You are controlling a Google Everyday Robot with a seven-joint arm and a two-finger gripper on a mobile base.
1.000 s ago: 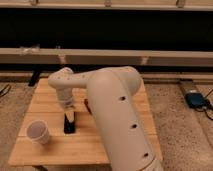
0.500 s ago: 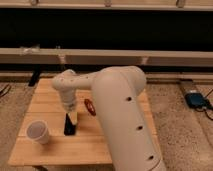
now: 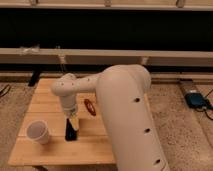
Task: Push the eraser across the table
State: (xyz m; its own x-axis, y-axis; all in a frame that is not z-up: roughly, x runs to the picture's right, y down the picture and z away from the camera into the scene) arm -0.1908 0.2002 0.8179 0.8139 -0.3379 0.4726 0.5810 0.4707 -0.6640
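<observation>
The eraser (image 3: 71, 133) is a small flat black block lying on the light wooden table (image 3: 50, 102), left of the middle and towards the front. My gripper (image 3: 73, 123) points straight down onto the eraser's far end, with its pale tip touching or just above it. The big white arm (image 3: 125, 115) sweeps in from the lower right and hides the table's right half.
A white cup (image 3: 38, 132) stands on the table left of the eraser, near the front left. A red oval object (image 3: 90, 106) lies just right of the gripper. A blue device (image 3: 197, 99) lies on the floor at the right. A dark wall with a rail runs behind the table.
The gripper and the eraser under it have shifted slightly towards the table's front. The arm has swung a little, uncovering the red oval object.
</observation>
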